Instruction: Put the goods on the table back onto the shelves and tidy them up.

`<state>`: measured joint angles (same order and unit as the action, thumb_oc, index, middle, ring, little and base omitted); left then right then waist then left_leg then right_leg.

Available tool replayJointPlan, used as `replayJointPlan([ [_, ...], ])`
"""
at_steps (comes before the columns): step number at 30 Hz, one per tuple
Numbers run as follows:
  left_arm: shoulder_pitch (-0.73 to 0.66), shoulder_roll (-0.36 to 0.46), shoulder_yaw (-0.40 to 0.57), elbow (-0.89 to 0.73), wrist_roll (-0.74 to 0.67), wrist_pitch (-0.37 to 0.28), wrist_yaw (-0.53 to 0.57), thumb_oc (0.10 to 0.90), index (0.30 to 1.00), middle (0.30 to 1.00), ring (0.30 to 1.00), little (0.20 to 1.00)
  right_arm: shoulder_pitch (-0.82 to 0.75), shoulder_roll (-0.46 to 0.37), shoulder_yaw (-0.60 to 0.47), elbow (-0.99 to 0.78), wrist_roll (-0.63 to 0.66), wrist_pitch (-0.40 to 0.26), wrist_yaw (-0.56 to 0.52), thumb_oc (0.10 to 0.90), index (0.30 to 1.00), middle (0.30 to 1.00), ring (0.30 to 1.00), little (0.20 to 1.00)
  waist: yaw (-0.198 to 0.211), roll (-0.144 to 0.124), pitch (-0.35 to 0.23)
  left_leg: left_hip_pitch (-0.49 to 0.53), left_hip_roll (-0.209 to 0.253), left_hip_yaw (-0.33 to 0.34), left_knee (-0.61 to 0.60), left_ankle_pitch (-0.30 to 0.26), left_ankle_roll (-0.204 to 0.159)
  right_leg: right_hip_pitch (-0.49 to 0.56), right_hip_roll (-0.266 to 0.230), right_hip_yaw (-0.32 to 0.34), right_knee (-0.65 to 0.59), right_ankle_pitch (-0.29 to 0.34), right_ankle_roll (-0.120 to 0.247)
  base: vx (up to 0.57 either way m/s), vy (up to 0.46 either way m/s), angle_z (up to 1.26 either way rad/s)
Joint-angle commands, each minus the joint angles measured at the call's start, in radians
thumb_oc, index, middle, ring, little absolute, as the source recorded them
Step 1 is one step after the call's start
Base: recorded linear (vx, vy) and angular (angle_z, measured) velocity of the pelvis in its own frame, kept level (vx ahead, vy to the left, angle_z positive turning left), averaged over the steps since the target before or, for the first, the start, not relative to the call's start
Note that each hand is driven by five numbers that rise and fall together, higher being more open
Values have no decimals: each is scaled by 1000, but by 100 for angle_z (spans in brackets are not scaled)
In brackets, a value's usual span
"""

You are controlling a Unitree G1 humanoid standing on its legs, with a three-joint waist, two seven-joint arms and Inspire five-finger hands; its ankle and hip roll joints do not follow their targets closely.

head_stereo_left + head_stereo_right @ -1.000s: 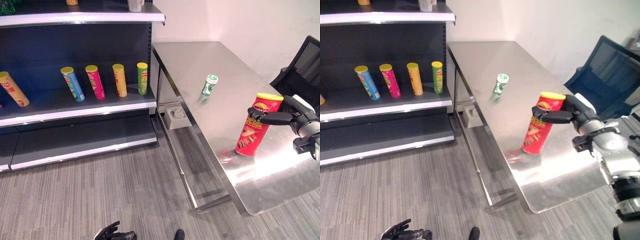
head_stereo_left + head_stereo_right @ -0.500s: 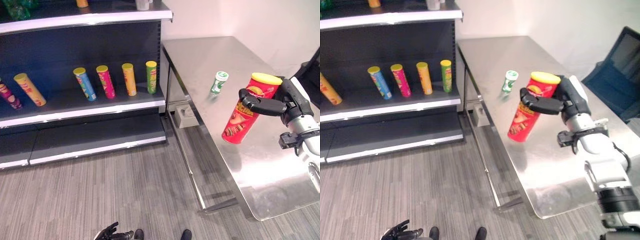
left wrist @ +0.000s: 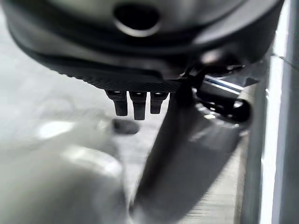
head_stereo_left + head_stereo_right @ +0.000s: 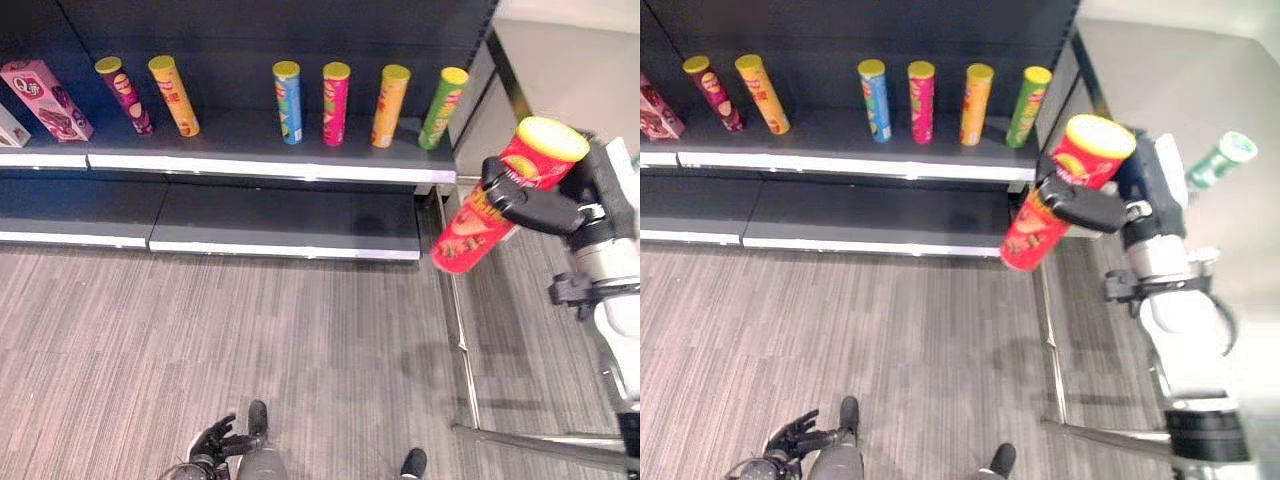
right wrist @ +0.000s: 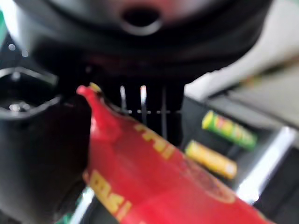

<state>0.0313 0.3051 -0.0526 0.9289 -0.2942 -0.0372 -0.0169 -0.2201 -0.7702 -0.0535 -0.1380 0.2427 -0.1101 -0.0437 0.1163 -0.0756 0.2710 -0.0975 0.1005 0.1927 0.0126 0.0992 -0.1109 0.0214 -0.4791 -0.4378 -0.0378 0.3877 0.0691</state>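
While the right hand (image 4: 560,205) hugs the red can (image 4: 498,203) up in the air, the can leans with its yellow lid on top.

Because the can is a long stiff tube, it is likely light, smooth and a bit slippery, so a hold round the upper half, as now, looks best; a hard squeeze could dent it. Low down, the left hand (image 4: 215,443) hangs with loose fingers, holding nothing. Past the red can, the green can (image 4: 441,108) ends a row on the shelf (image 4: 250,165). Behind the right hand, a small green bottle (image 4: 1220,160) waits on the table (image 4: 1200,90).
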Motion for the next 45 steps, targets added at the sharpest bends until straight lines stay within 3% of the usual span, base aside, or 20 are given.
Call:
replayJointPlan([
  [1, 64, 57, -10, -34, 30, -19, 0, 800, 900, 900, 900, 900, -152, -136, -60, -117, -30, -93, -23, 400, 300, 300, 300, 300, -1, 38, -84, 4, 19, -48, -82, -26, 26, 12, 115, 134, 186, -314, 118, 87, 382, -6],
  [3, 65, 56, -4, -29, 31, -16, -5, 800, 900, 900, 900, 900, -164, -132, -45, -132, -45, -95, -22, 400, 300, 300, 300, 300, -4, 55, -77, 22, -7, -58, -94, -31, 44, -12, 200, 154, 204, -394, 95, 89, 227, 50],
  [4, 65, 55, -4, -29, 31, -16, -5, 800, 900, 900, 900, 900, -165, -132, -45, -132, -45, -95, -22, 400, 300, 300, 300, 300, -5, 56, -78, 21, -7, -59, -94, -31, 43, -13, 201, 153, 203, -393, 95, 181, 156, 54],
  [5, 64, 47, -6, -25, 40, -16, -2, 800, 900, 900, 900, 900, -199, -118, 5, -148, -64, -96, -13, 400, 300, 300, 300, 300, -19, 64, -55, 58, -44, -76, -100, -50, 57, -70, 324, 177, 162, -424, 63, 213, 147, 28],
  [7, 64, 33, -17, -29, 41, -15, -6, 800, 900, 900, 900, 900, -215, -115, 43, -155, -66, -97, -1, 400, 300, 300, 300, 300, -32, 63, -38, 85, -80, -100, -100, -71, 67, -114, 402, 228, 112, -400, 62, 237, 140, 14],
  [10, 65, 11, -43, -41, 64, -16, -26, 800, 900, 900, 900, 900, -233, -135, 91, -153, -86, -93, 16, 400, 300, 300, 300, 300, -61, 64, -24, 111, -122, -151, -100, -88, 79, -176, 456, 289, 37, -333, 71, 254, 50, 65],
  [15, 75, -24, -63, -61, 69, -18, -20, 800, 900, 900, 900, 900, -202, -120, 115, -170, -75, -95, 45, 400, 300, 300, 300, 300, -74, 68, -37, 144, -142, -206, -42, -150, 88, -89, 447, 280, -25, -310, 53, 274, -73, 67],
  [17, 67, -39, -73, -77, 46, -16, -15, 800, 900, 900, 900, 900, -189, -105, 117, -169, -121, -90, 37, 400, 300, 300, 300, 300, -71, 69, -13, 78, -147, -189, 158, -201, 57, -48, 428, 259, -15, -343, 34, 173, -42, 27],
  [19, 60, -49, -74, -89, 19, -14, -2, 800, 900, 900, 900, 900, -188, -89, 117, -159, -138, -85, 24, 400, 300, 300, 300, 300, -67, 72, 8, -19, -119, -169, 295, -167, 30, -21, 410, 243, -17, -367, 22, 69, 47, 57],
  [21, 61, -55, -76, -91, 14, -10, 2, 800, 900, 900, 900, 900, -193, -69, 121, -155, -159, -80, 8, 400, 300, 300, 300, 300, -57, 70, 4, -56, -82, -158, 265, -173, 36, 5, 401, 239, -31, -381, 27, 178, 86, 41],
  [23, 67, -49, -80, -101, 15, -10, 7, 800, 900, 900, 900, 900, -199, -50, 131, -149, -176, -76, -4, 400, 300, 300, 300, 300, -46, 64, -4, -64, -33, -178, 178, -129, 32, 14, 389, 242, -41, -387, 39, 228, 129, 2],
  [26, 68, -41, -89, -95, 13, -7, 24, 800, 900, 900, 900, 900, -211, -31, 144, -109, -189, -76, -51, 400, 300, 300, 300, 300, -26, 72, -17, -132, 92, -214, -59, 25, -19, 59, 361, 256, -49, -454, 61, 327, 255, -14],
  [28, 70, -41, -89, -86, 23, -8, 26, 800, 900, 900, 900, 900, -203, -32, 134, -108, -198, -73, -59, 400, 300, 300, 300, 300, -25, 77, -22, -148, 109, -206, -93, 40, -36, 78, 351, 257, -50, -471, 68, 350, 318, -19],
  [29, 76, -40, -89, -75, 45, -10, 24, 800, 900, 900, 900, 900, -188, -33, 125, -114, -207, -66, -59, 400, 300, 300, 300, 300, -23, 103, -49, -157, 129, -173, -100, 32, -55, 106, 333, 261, -50, -483, 88, 473, 504, -20],
  [31, 78, -44, -87, -53, 66, -6, 22, 800, 900, 900, 900, 900, -171, -16, 106, -129, -240, -55, -67, 400, 300, 300, 300, 300, -21, 128, -77, -132, 113, -167, -100, 71, -63, 137, 294, 256, -50, -480, 108, 445, 493, -30],
  [33, 78, -38, -85, -39, 84, -7, 21, 800, 900, 900, 900, 900, -161, -1, 95, -139, -259, -46, -68, 400, 300, 300, 300, 300, -19, 125, -88, -111, 90, -159, -96, 72, -53, 154, 257, 259, -50, -468, 124, 258, 289, -27],
  [37, 65, 10, -71, -44, 115, -6, 23, 800, 900, 900, 900, 900, -204, 76, 125, -141, -283, -46, -81, 400, 300, 300, 300, 300, -3, 118, -88, -49, 16, -99, -55, 6, 18, 81, 147, 295, 110, -412, 131, 202, 423, -28],
  [38, 56, 32, -57, -49, 102, -7, 38, 800, 900, 900, 900, 900, -238, 103, 153, -133, -295, -39, -86, 400, 300, 300, 300, 300, 0, 120, -75, -10, -20, -66, -54, -26, 59, 23, 112, 274, 213, -335, 115, 172, 507, -38],
  [42, 45, 44, -58, -62, 102, -9, 45, 800, 900, 900, 900, 900, -233, 107, 160, -125, -299, -37, -90, 400, 300, 300, 300, 300, -22, 130, -55, 20, -44, -68, -58, -50, 79, -51, 175, 318, 263, -329, 97, 84, 198, -24],
  [45, 34, 41, -76, -69, 130, -15, 51, 800, 900, 900, 900, 900, -234, 124, 157, -127, -297, -46, -102, 400, 300, 300, 300, 300, -45, 139, -31, 57, -60, -66, -74, -70, 81, -115, 219, 255, 122, -326, 109, 74, 53, 9],
])
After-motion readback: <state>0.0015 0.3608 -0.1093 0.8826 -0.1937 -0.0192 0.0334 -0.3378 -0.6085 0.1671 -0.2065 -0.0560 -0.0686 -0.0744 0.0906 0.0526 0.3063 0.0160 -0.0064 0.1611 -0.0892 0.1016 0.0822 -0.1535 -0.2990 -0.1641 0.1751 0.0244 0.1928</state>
